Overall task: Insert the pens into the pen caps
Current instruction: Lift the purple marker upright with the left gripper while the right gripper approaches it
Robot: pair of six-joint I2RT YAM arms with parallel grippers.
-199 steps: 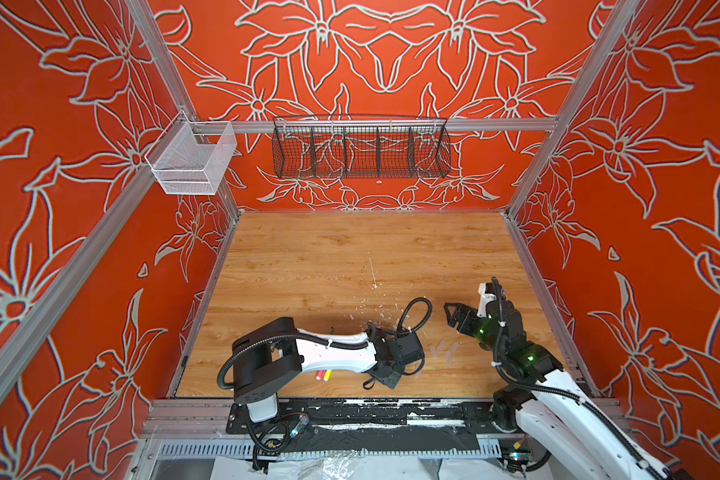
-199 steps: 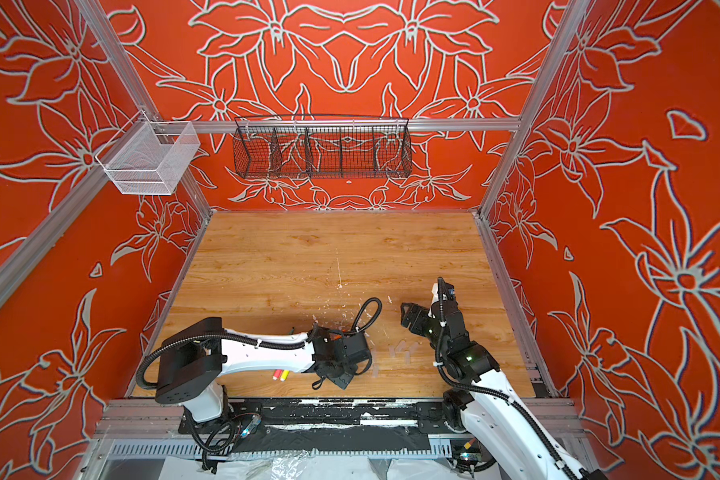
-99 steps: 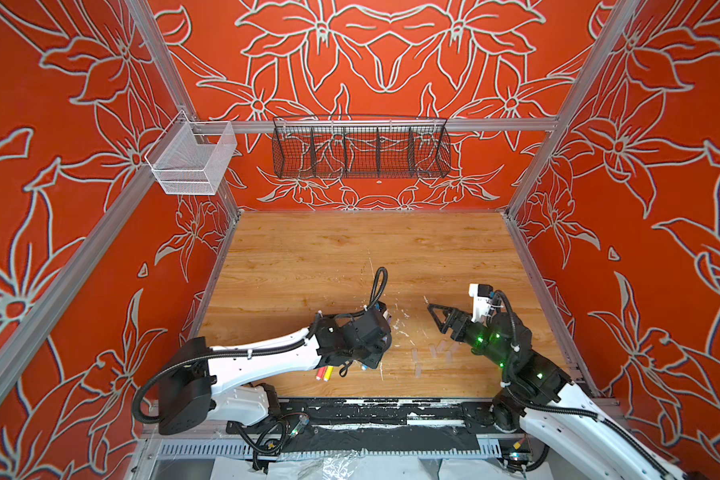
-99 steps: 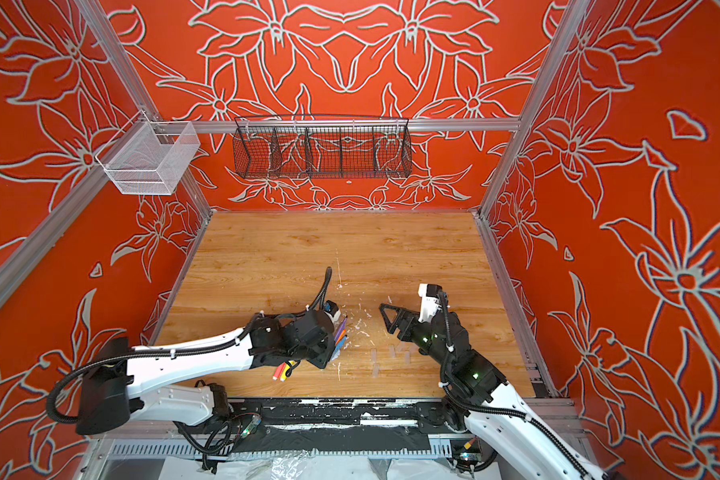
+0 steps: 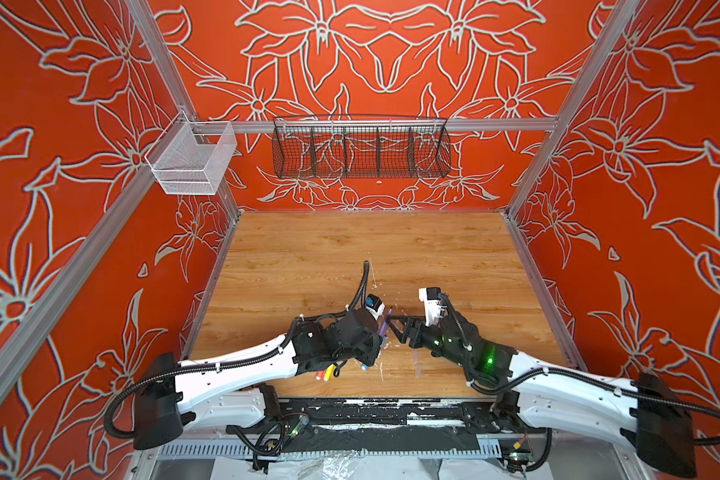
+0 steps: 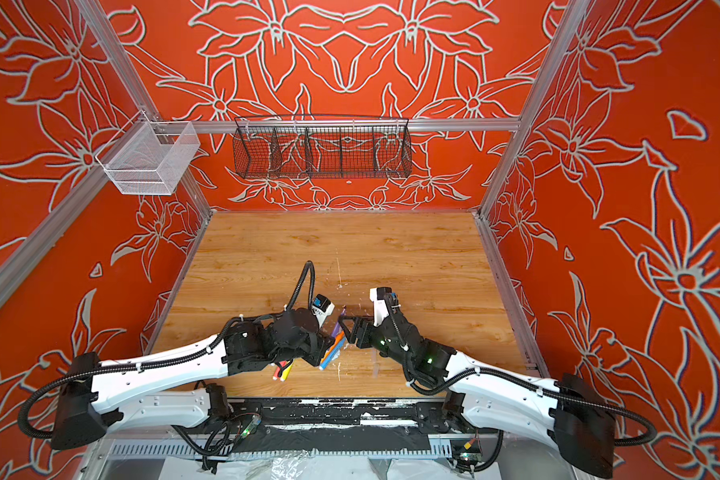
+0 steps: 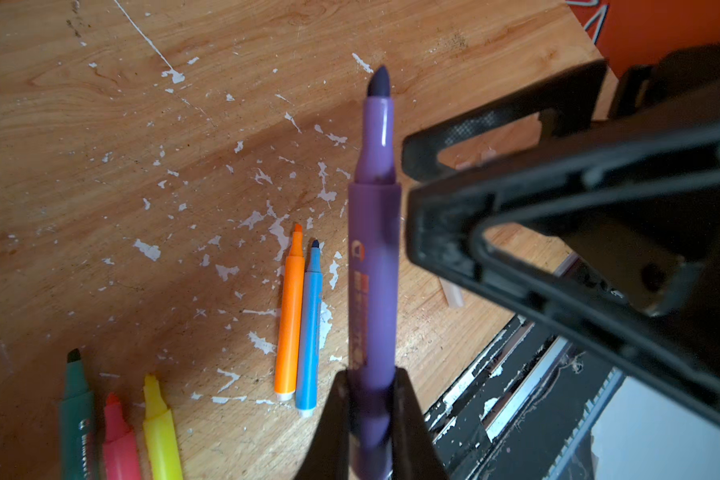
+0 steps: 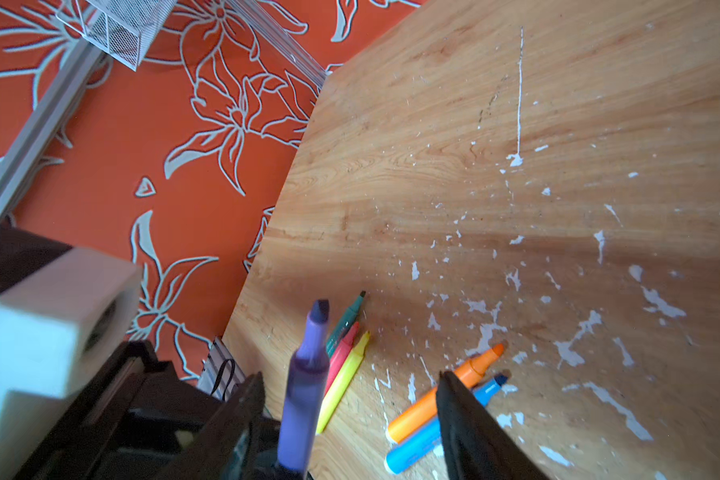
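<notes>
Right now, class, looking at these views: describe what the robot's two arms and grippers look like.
Both the left arm and right arm have white shells, black joints and black ribbed cable hoses. Green lights glow on the right one. The left gripper and right gripper are black; the right's fingers are open triangular frames. A white camera block sits behind each.

Orange-red walls printed with white-outlined flowers (image 5: 383, 62) close in three sides, framed by silver aluminium rails (image 5: 495, 123). At upper left of both top views hangs a white wire-mesh basket (image 5: 192, 160); at upper centre, a long black wire basket with compartments (image 5: 360, 147). The light wood-grain tabletop (image 5: 350, 249) fills the lower middle, evenly lit, flecked with white paint chips (image 7: 148, 249).
</notes>
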